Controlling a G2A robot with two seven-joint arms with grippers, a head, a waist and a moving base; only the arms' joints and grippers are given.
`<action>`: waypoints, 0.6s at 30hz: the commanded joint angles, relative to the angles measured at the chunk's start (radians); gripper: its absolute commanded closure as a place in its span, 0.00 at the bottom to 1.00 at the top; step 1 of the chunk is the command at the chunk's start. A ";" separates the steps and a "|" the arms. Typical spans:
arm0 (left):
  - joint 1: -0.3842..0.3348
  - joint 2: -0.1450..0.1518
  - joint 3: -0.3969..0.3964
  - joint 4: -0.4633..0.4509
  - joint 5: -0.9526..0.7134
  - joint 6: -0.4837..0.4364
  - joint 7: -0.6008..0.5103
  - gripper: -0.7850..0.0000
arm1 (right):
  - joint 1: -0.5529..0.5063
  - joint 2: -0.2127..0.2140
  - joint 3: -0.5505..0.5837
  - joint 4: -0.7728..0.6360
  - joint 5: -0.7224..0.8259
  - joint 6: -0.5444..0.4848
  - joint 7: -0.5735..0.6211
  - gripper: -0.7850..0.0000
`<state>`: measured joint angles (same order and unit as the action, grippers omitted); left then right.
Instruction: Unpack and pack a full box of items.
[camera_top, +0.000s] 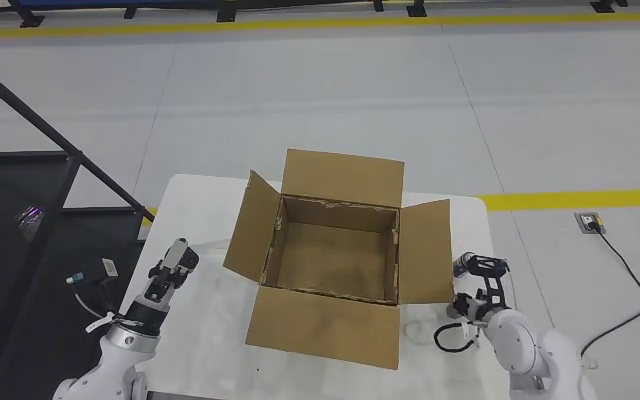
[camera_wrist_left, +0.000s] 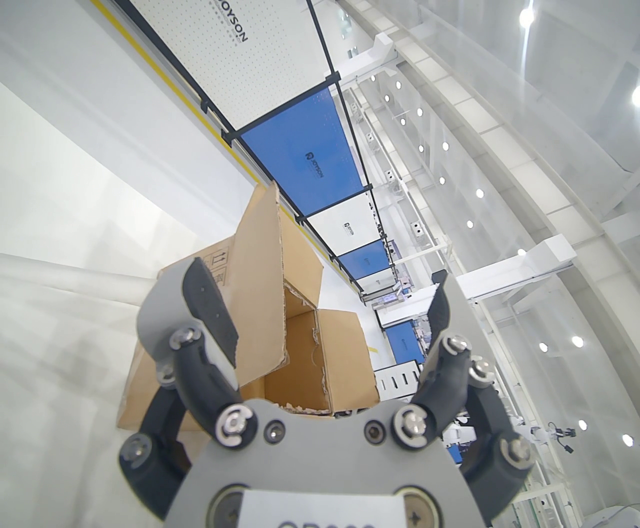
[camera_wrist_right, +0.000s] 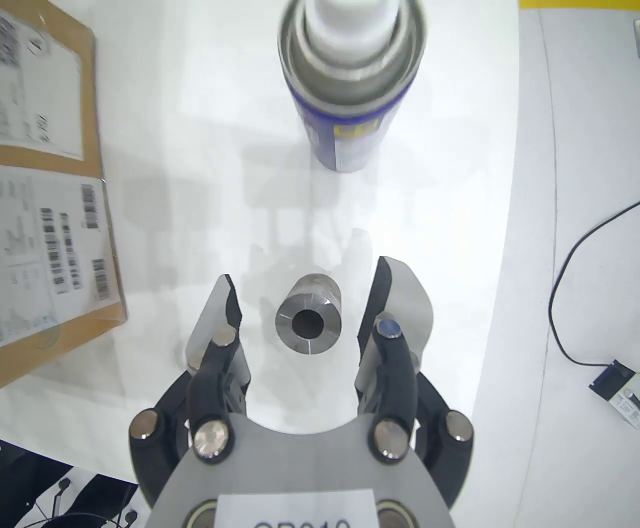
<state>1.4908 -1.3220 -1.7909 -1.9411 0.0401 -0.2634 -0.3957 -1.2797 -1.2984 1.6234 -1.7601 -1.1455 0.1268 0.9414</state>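
box (camera_top: 325, 325) flaps open, seemingly empty | left pincer (camera_wrist_left: 320, 280) open | right pincer (camera_wrist_right: 306, 277) open around metal sleeve (camera_wrist_right: 309, 325)

I see a white table (camera_top: 205, 212), pale grey floor (camera_top: 300, 95) around it, yellow line (camera_top: 320, 22) beyond it, socket box (camera_top: 589, 222) to its right

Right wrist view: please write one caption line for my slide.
Right gripper, fingers open, over a hollow metal cylinder on the white table, near a spray can.

I see the cardboard box (camera_top: 345, 178) open and flaps spread mid-tabletop (camera_top: 200, 205). A blue spray can (camera_wrist_right: 350, 100) and a steel sleeve (camera_wrist_right: 309, 325) stand upright near the right edge.
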 joint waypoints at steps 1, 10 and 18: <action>0.000 0.000 0.000 0.000 0.000 0.000 0.000 0.00 | -0.013 0.002 0.038 -0.081 0.026 0.010 -0.022 0.27; 0.000 0.000 0.000 0.000 0.000 0.000 0.000 0.00 | 0.070 0.009 0.133 -0.251 0.336 -0.042 0.002 0.00; 0.000 0.000 0.000 0.000 0.000 0.000 0.000 0.00 | 0.264 0.022 0.029 -0.048 0.485 -0.112 0.170 0.00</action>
<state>1.4908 -1.3220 -1.7909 -1.9411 0.0401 -0.2634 -0.3957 -1.0358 -1.2779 1.6684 -1.8317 -0.6387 0.0145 1.0995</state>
